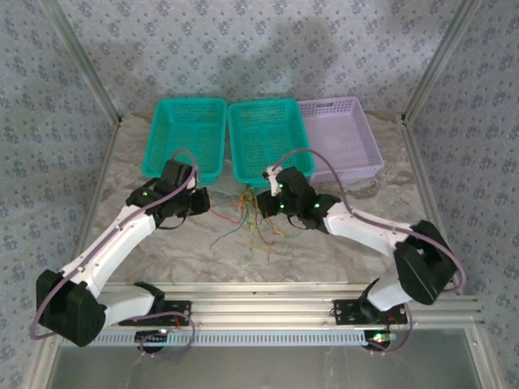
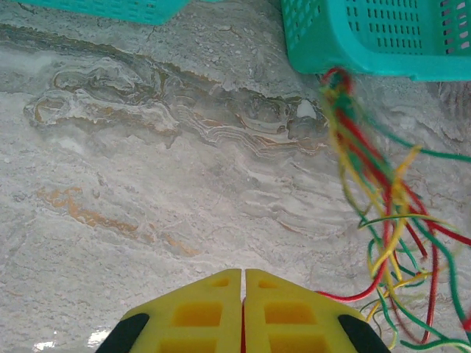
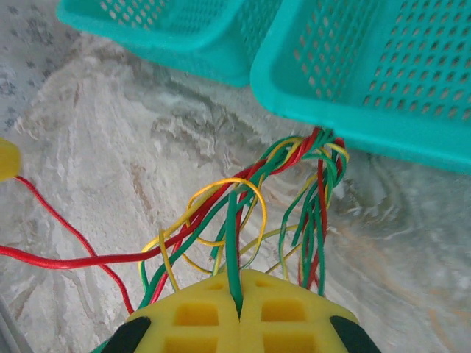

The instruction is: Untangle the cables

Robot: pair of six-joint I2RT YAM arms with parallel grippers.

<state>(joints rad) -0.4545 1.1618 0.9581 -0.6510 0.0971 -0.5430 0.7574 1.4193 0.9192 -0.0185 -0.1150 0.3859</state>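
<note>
"Right wrist view first: what is the right gripper doing?"

"Its yellow fingers are pressing together on a green cable, which is rising straight ahead out of the seam between them."

"And where are the cables lying?"

"Red, green and yellow strands are fanning out just ahead of those fingertips. Farther ahead and to the right they are gathering into a twisted bunch that is touching the rim of a teal basket. A second teal basket is sitting ahead to the left."

"What is the left gripper doing?"

"Its fingers are meeting flush, with a sliver of red showing low in the seam. In the right wrist view a red cable is stretching away to the left of the right gripper, where a yellow pad is peeking in at the frame edge. So the left gripper is apparently pinching the red cable. The rest of the tangle is hanging ahead and to its right."

"And from the top camera?"

"Both grippers are hovering low over the marbled table, tips facing each other, with the cables between them. A lavender basket is sitting beyond the right gripper, off to its right."
</note>
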